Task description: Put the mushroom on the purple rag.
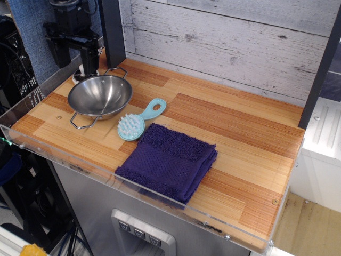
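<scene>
Rag first: purple rag [168, 161] lies flat at front edge, bare, ready as drop spot. Behind it brush [137, 121], then steel bowl [99, 96]. Far back-left corner, mushroom [81, 73] mostly hidden by gripper [75, 57] poised over it for pickup; fingers spread wide, nothing held.

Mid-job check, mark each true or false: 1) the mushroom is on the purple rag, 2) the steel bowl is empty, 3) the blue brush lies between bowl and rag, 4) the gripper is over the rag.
1) False: the purple rag is bare; the mushroom sits behind the steel bowl, mostly hidden.
2) True: nothing shows inside the bowl.
3) True: the blue brush lies between them.
4) False: the gripper is at the far left corner, over the mushroom.
</scene>
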